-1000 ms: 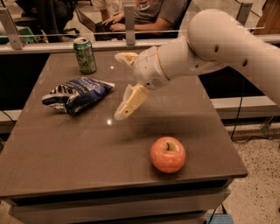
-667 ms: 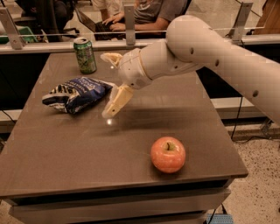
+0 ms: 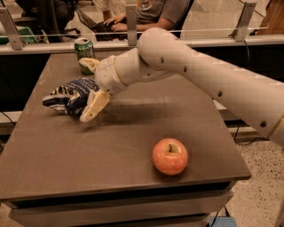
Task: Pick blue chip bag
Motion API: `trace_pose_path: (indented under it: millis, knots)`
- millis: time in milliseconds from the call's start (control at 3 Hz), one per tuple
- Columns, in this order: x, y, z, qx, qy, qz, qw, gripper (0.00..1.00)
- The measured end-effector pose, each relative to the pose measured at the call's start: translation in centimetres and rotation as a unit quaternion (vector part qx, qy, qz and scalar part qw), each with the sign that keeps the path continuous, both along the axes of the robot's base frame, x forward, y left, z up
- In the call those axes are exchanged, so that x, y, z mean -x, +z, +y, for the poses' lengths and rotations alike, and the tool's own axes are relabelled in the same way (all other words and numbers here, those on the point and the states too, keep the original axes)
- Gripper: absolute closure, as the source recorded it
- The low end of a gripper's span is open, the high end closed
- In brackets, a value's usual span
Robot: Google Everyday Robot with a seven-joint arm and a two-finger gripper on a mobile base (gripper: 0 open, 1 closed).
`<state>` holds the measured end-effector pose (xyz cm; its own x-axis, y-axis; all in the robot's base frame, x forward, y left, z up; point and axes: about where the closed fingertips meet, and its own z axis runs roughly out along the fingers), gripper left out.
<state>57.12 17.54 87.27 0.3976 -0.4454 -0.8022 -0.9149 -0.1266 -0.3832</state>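
Well, we see the blue chip bag [image 3: 64, 95] lying crumpled on the far left part of the counter [image 3: 133, 137]. It is shiny dark blue with white and black marks, and we cannot read any words on it. We cannot see what is inside it. Just behind it, by the far edge, a green can [image 3: 84, 52] stands upright. We cannot read its writing either.

The tool [image 3: 85, 91] is at the right end of the bag. Its two fingers are spread wide, one on the far side close to the can and one on the near side, low by the counter. The bag's right end sits between them, and we cannot tell if they touch it. The big white arm [image 3: 199, 73] reaches in from the right.

A red apple [image 3: 170, 156] sits near the front right, well apart from the bag. The counter is dark brown and flat. Beyond it runs a rail [image 3: 213, 40] with metal posts, and a person [image 3: 157, 11] sits on the far side.
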Motion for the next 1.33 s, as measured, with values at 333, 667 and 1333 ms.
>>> trace_pose_path:
  millis: [333,667,1333]
  knots:
    - [0.3,-0.4,2.1,-0.011,0.001,0.001,0.9999,0.12]
    - [1.0,-0.5,3.0,-0.020,-0.002,0.005,0.9998,0.34]
    - [1.8,-0.1,2.2,-0.027,-0.016,0.003,0.9995,0.82]
